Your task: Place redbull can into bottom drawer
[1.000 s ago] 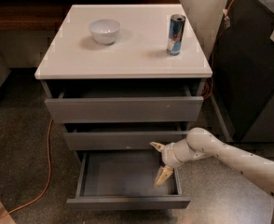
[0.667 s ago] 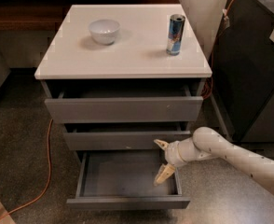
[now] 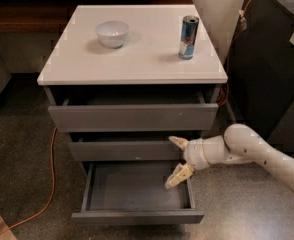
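The redbull can (image 3: 188,37) is seen upright on the white cabinet top (image 3: 137,64), at about two o'clock on that surface, near the right edge; nothing is touching it. A white bowl (image 3: 112,33) is set at about ten o'clock on the same top, well apart from the can.

The bottom drawer (image 3: 137,217) is found drawn out towards six o'clock, its grey tray bare; the middle drawer (image 3: 122,151) and the top drawer (image 3: 132,117) above it are each slightly ajar.

The gripper (image 3: 179,160) is held at three o'clock of the open bottom drawer, just above its right wall; its fingers (image 3: 179,142) are spread wide apart and nothing is grasped, one in the air before the front of the middle drawer and the other reaching down over the tray. The white arm (image 3: 257,151) is extended from four o'clock of the cabinet.

An orange cable (image 3: 49,184) is laid on the speckled floor at eight o'clock; a dark cabinet (image 3: 272,69) is stood at three o'clock.
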